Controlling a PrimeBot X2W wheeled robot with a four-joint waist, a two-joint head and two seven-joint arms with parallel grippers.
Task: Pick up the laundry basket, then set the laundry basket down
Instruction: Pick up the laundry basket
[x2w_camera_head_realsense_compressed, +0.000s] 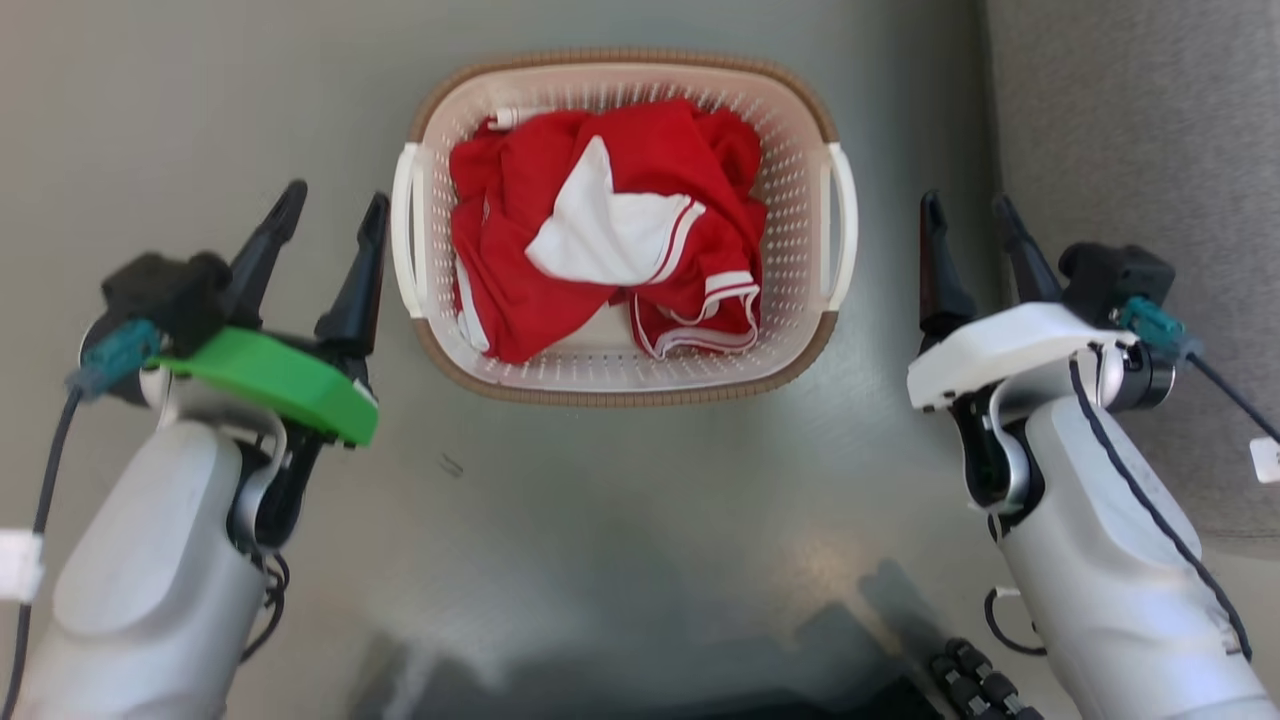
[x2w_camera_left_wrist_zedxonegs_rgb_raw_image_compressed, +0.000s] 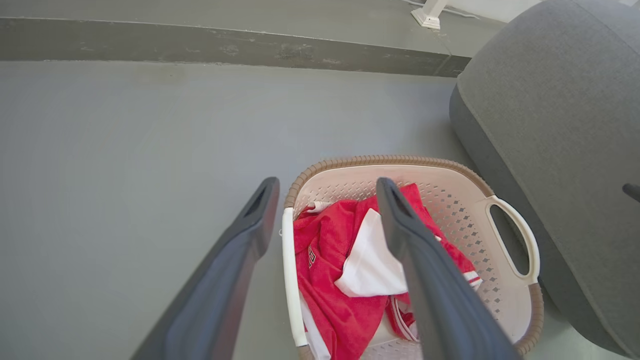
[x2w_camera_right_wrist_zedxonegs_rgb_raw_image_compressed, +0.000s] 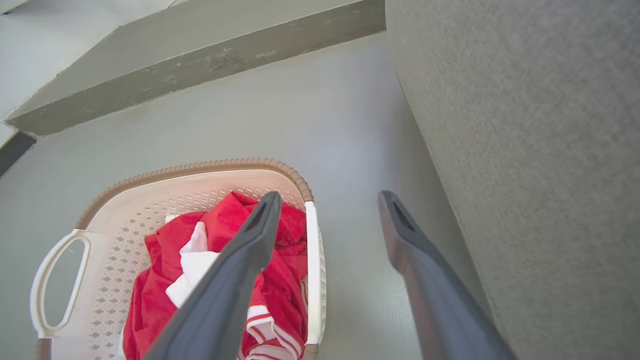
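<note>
One laundry basket with a crumpled red-and-white garment inside

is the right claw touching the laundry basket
Apart. The head view shows a strip of bare floor between the right claw and the nearest side of the laundry basket.

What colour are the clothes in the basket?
The clothes are red with white patches and stripes; the head view shows them best.
</note>
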